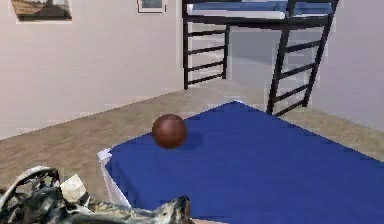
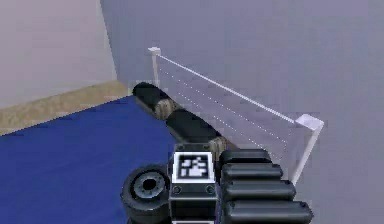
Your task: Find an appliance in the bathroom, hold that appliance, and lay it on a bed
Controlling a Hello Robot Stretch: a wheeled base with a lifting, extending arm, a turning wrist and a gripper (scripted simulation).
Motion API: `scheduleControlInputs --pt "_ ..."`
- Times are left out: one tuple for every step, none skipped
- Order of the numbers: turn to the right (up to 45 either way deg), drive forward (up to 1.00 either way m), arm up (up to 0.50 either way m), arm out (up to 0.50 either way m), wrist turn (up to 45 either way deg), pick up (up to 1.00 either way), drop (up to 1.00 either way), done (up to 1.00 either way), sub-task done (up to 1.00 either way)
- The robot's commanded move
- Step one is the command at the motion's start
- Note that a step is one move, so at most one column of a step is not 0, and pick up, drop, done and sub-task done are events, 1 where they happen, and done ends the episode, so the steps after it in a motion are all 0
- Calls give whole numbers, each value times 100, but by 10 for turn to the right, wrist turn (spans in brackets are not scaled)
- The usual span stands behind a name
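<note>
Arm side view: blue bed (image 2: pixel 60 160) behind pincer (image 2: pixel 143 195)

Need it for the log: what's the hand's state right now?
Hand: cannot tell whether it holds anything; the blue bed lies behind it.

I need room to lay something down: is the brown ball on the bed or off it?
On it: the ball rests on the blue bed near its edge, shadow on the cover.

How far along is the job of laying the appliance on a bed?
Not done yet: the robot stands at the blue bed. In hand: the gripper shows against it; I cannot tell whether it holds anything. Left: laying the appliance on the bed, where a brown ball rests.
</note>
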Motion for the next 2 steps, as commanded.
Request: scheduleControlInputs --pt "-420 0 0 0 0 0 0 0 0" --pt "0 0 0 48 0 0 0 0 0"
